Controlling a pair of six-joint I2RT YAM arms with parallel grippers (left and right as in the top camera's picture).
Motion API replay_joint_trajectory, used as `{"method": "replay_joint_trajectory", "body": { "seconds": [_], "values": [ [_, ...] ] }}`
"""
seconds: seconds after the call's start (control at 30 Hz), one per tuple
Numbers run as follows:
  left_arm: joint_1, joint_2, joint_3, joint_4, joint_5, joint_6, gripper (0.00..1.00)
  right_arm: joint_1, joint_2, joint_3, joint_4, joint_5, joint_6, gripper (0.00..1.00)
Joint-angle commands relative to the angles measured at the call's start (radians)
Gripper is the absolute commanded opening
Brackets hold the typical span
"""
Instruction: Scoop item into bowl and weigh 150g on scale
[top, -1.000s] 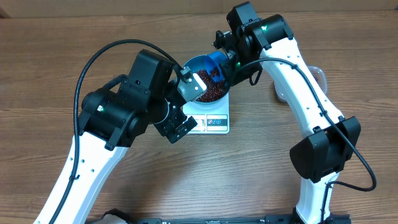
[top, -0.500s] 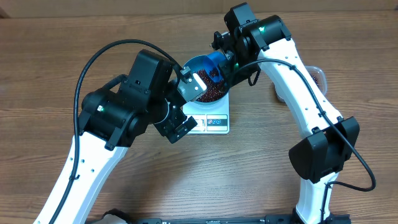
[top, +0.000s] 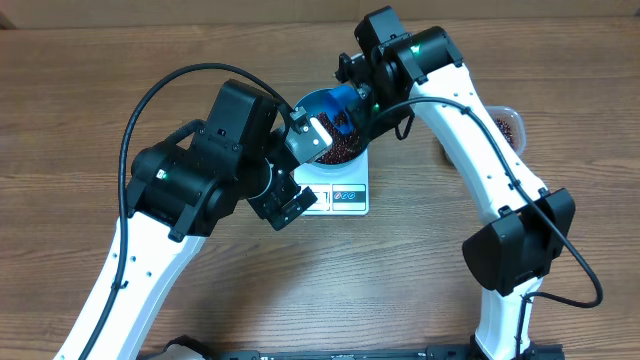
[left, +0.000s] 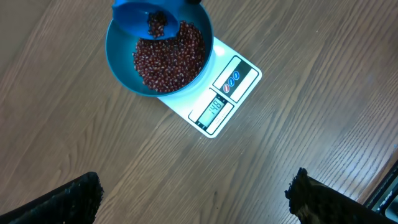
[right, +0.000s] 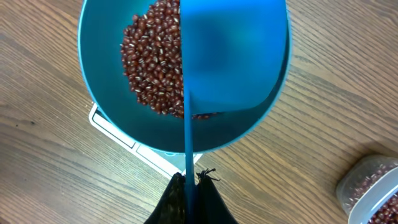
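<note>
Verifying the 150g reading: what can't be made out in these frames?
Scale display, left wrist: digits too small to read.
Scale, right wrist: only a corner shows under the blue bowl.
Beans, right wrist: blue scoop covers part of the heap.
Clear tub, right wrist: cut off by the frame corner.

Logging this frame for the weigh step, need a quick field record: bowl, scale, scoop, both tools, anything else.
bowl: blue, on the scale, holds red-brown beans
scoop: blue, over the bowl, a few beans in it
right tool: shut on scoop handle
left tool: open, holds nothing
tub: clear, beans inside, apart from the scale
display: digits not legible
</note>
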Motion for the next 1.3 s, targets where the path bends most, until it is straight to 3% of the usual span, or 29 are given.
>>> {"method": "replay_joint_trajectory", "body": {
  "seconds": [0.0,1.27],
  "values": [
    [0.004,-0.007,0.019,0.0,-0.003,0.0,1.0,0.011,-0.048,0.04,0.007,0.072,0.0,0.04],
    [0.004,-0.007,0.02,0.0,-0.003,0.0,0.99,0.017,-0.048,0.04,0.005,-0.113,-0.008,0.04]
  ]
}}
